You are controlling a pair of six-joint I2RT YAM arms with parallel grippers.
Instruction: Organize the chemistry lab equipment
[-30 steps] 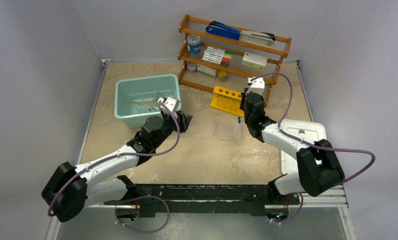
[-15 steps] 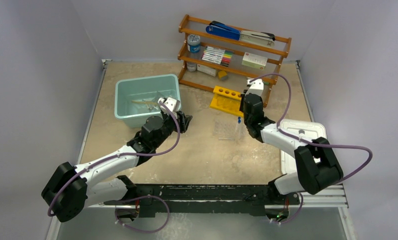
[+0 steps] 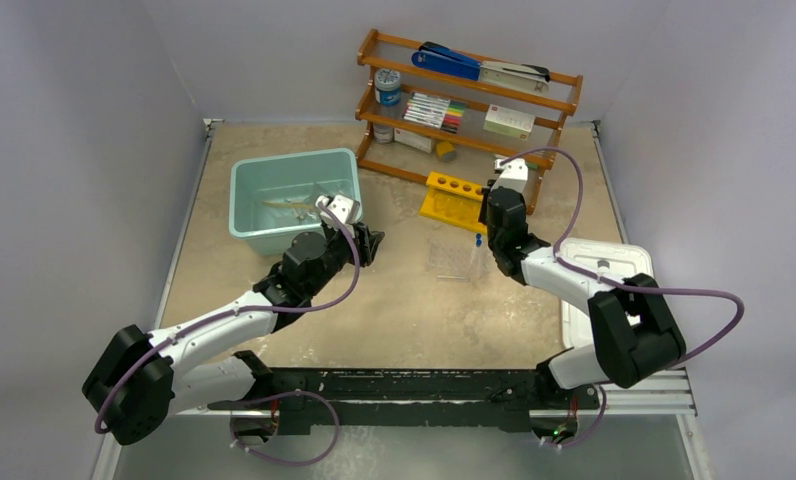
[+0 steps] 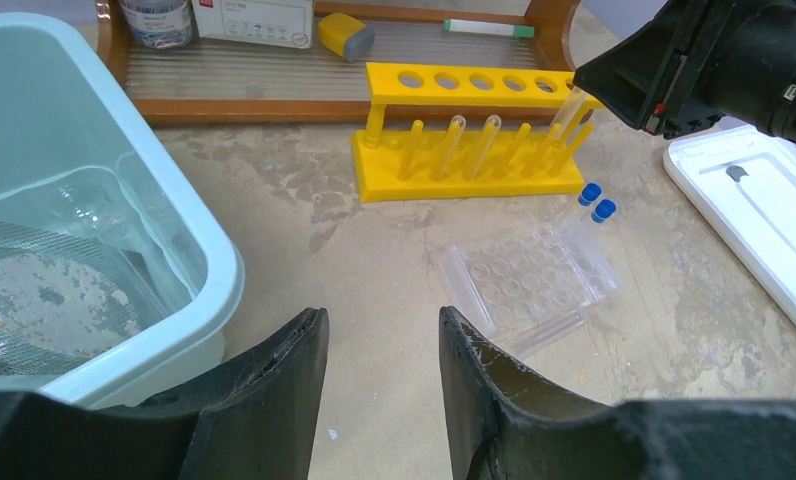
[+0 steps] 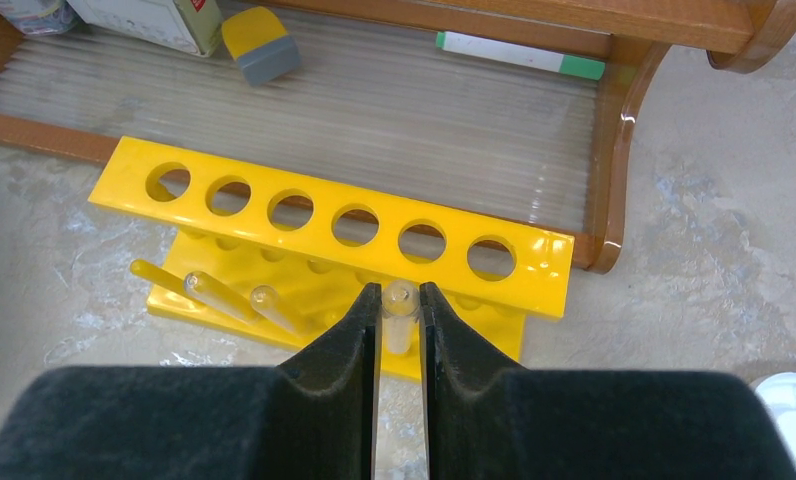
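My right gripper (image 5: 399, 302) is shut on a clear test tube (image 5: 399, 318), held just in front of the yellow test-tube rack (image 5: 324, 222). In the left wrist view that tube (image 4: 574, 108) slants down at the rack's right end hole. Two more clear tubes (image 5: 214, 295) lean on the rack's pegs. A clear well plate (image 4: 534, 275) and two blue caps (image 4: 596, 202) lie on the table in front of the rack. My left gripper (image 4: 382, 318) is open and holds nothing, beside the teal bin (image 4: 204, 250). A round glass flask (image 4: 84, 205) lies inside the bin.
A wooden shelf (image 3: 469, 100) with markers, a blue stapler and boxes stands right behind the rack. A white tray (image 3: 604, 290) lies at the right, under the right arm. Grey walls close in the table on three sides.
The right arm has hardly moved, with the tube in its grip. The left arm has not moved.
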